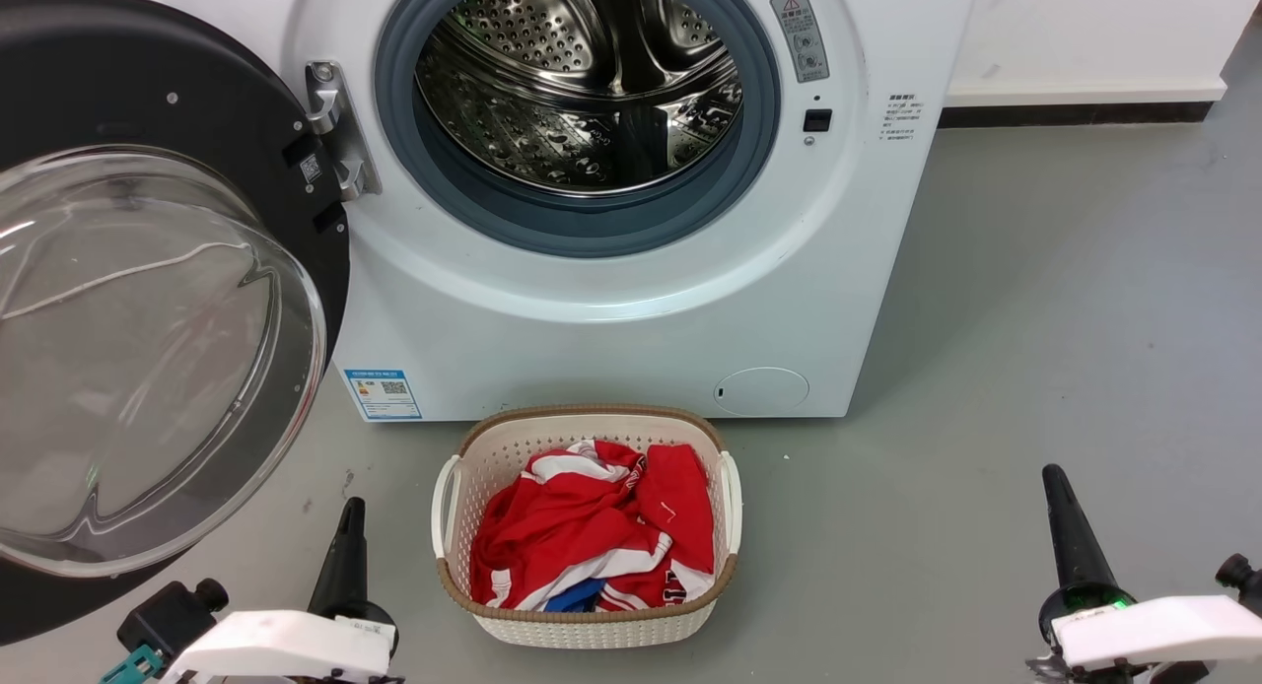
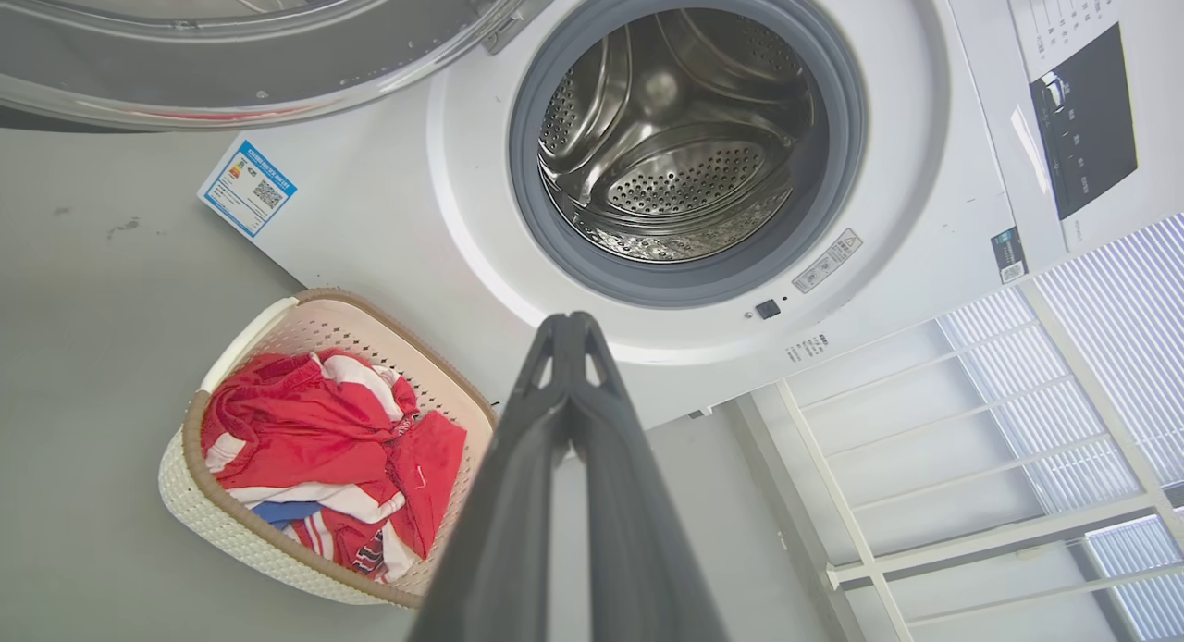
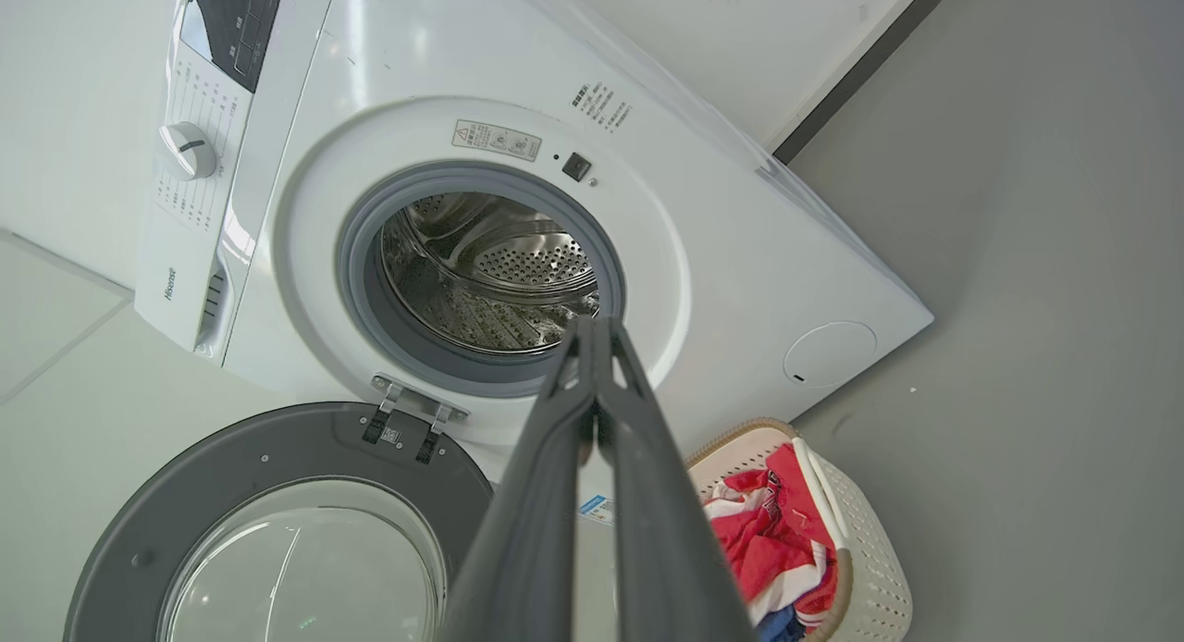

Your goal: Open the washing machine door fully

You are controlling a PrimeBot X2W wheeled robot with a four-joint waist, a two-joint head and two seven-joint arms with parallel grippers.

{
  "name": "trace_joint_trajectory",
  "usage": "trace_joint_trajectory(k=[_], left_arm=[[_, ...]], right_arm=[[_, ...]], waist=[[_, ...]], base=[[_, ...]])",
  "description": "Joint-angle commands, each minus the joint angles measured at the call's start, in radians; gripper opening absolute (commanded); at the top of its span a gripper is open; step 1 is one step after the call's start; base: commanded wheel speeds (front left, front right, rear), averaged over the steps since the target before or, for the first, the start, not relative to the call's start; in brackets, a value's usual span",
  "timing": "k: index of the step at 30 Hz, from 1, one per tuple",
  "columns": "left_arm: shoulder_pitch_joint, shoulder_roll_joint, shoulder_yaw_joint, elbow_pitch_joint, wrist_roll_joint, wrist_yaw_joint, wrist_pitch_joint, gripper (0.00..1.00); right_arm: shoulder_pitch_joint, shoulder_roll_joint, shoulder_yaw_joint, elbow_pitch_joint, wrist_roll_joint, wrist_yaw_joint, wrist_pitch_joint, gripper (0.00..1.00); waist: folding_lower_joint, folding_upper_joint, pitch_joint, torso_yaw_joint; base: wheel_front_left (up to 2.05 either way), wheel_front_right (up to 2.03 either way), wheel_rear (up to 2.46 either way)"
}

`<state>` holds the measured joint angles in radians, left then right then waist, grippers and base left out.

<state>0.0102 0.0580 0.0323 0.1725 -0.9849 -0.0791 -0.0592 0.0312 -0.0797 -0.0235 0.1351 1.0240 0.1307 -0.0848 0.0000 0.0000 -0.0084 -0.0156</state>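
Fingers (image 2: 518, 512) of the left end effector (image 2: 569, 332) are long, dark and matte, pressed together at the tips on nothing. The right end effector (image 3: 594, 332) is closed the same way and empty. Both hang low over grey floor (image 1: 1035, 319), either side of a cream perforated plastic basket (image 1: 592, 413) with a brown woven rim, heaped with red-and-white clothes (image 1: 592, 526). Behind it stands the white washer (image 1: 611, 309). Its door (image 1: 158, 349), a glossy black ring around a clear bulging glass bowl, is swung wide on a metal hinge (image 1: 335, 132) to the robot's left, near the left end effector. A grey rubber ring (image 1: 592, 226) frames the perforated steel drum (image 1: 582, 83). A blue-edged QR sticker (image 1: 385, 393) sits low on the front, and the panel (image 3: 185, 207) reads Hisense.
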Motion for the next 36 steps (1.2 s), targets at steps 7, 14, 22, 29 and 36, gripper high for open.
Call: trace_joint_trajectory(k=[7,14,22,29,36], left_arm=[[-0.039,0.007,0.011,0.004,-0.098,-0.012,0.024,0.0],[-0.052,0.007,0.019,0.013,-0.173,-0.019,0.043,0.0],[-0.066,0.007,0.028,0.023,-0.255,-0.025,0.064,0.0],[-0.072,0.006,0.033,0.031,-0.311,-0.029,0.079,0.0],[-0.085,0.006,0.041,0.039,-0.374,-0.034,0.095,0.0]], right_arm=[[-0.043,-0.008,-0.007,0.009,0.098,0.0,0.025,0.0],[-0.056,-0.007,-0.012,0.023,0.171,0.0,0.044,0.0],[-0.07,-0.007,-0.018,0.038,0.249,0.0,0.065,0.0],[-0.083,-0.006,-0.023,0.048,0.304,0.0,0.08,0.0],[-0.094,-0.005,-0.028,0.06,0.365,0.0,0.096,0.0]], waist=[[0.0,0.0,0.001,0.002],[0.0,0.0,0.002,0.003],[0.0,0.0,0.004,0.005],[0.0,0.0,0.005,0.006],[0.0,0.0,0.006,0.008]], base=[[0.0,0.0,0.0],[0.0,0.0,0.0],[0.0,0.0,0.0],[0.0,0.0,0.0],[0.0,0.0,0.0]])
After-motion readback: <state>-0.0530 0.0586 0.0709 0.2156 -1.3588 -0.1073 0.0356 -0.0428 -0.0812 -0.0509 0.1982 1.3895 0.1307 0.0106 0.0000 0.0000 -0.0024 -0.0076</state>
